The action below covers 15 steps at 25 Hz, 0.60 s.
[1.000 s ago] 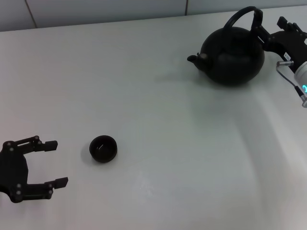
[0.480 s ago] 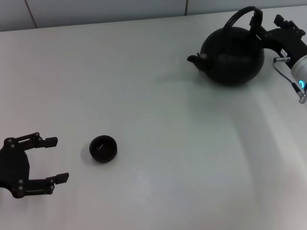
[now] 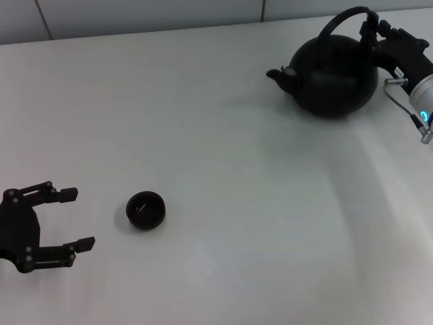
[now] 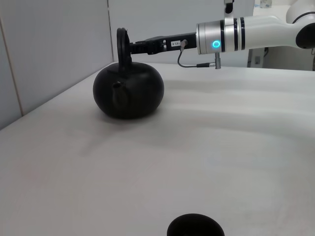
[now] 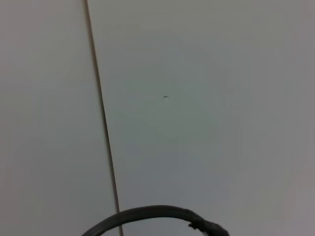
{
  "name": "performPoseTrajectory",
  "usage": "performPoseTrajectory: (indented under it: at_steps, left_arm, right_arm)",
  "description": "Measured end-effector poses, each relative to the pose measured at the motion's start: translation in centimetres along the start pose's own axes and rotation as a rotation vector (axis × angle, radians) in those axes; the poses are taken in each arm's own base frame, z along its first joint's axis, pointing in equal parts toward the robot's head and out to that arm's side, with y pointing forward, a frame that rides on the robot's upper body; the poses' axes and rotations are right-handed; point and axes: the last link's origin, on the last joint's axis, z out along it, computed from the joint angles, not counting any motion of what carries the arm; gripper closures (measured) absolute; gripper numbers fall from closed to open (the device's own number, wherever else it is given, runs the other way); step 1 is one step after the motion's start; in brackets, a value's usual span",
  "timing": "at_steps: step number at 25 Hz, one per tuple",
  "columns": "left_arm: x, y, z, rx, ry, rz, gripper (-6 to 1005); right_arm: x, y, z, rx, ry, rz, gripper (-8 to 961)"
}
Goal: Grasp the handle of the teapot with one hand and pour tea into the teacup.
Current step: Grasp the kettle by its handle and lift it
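The matte-black teapot (image 3: 335, 74) is at the far right of the white table, spout pointing left. Its arched handle (image 3: 344, 16) rises over the top, and my right gripper (image 3: 373, 30) is closing on the handle's right side. The left wrist view shows the teapot (image 4: 129, 91), its handle (image 4: 121, 43) and the right gripper (image 4: 130, 47) closing near the top. I cannot tell whether the teapot's base touches the table. The small dark teacup (image 3: 145, 210) sits at the near left, and its rim shows as the teacup (image 4: 195, 227). My left gripper (image 3: 79, 218) stands open just left of it.
A tiled wall (image 3: 135, 17) runs behind the table's (image 3: 223, 169) far edge. The right wrist view shows only this wall and a thin arc of the handle (image 5: 147, 214). A wide stretch of bare tabletop lies between teapot and teacup.
The teapot has shifted slightly up and to the right in the head view, along with my right gripper on its handle. My left gripper drifted slightly.
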Motion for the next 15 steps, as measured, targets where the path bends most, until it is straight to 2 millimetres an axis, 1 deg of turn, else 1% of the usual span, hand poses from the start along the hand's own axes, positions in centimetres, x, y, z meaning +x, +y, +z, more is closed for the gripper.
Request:
performPoseTrajectory:
  at_steps: [4, 8, 15]
  left_arm:
    - [0.07, -0.18, -0.23, 0.015, 0.006, 0.003, 153]
    - [0.20, -0.39, -0.75, 0.047, 0.016, 0.012, 153]
    - [0.16, -0.35, -0.93, 0.041, 0.009, 0.016, 153]
  right_arm:
    - [-0.02, -0.03, 0.01, 0.002, -0.001, -0.002, 659]
    - [-0.01, -0.05, -0.06, 0.004, -0.004, -0.001, 828]
    - [0.11, 0.08, -0.11, 0.000, -0.001, -0.005, 839]
